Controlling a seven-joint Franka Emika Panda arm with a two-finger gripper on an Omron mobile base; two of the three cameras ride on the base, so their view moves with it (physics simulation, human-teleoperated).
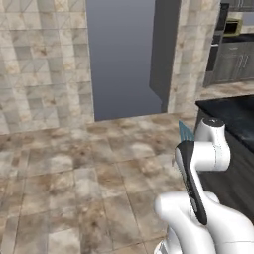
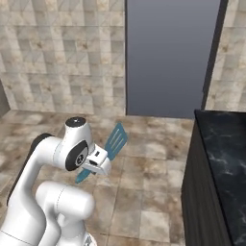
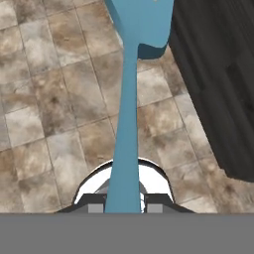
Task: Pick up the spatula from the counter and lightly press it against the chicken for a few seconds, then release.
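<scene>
Grips the blue spatula (image 3: 125, 124) by its handle, clamped tight between the 2 dark fingertips of the gripper (image 3: 124, 206). Holds it in the air above the brown tiled floor (image 3: 49, 99), flat end tilted up and away from the arm, near the dark tabletop (image 2: 223, 144), not touching it.

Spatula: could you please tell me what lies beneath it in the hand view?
Brown tiled floor lies below the spatula, with the dark counter beside it. The tiles straight behind its blade and handle are covered.
</scene>
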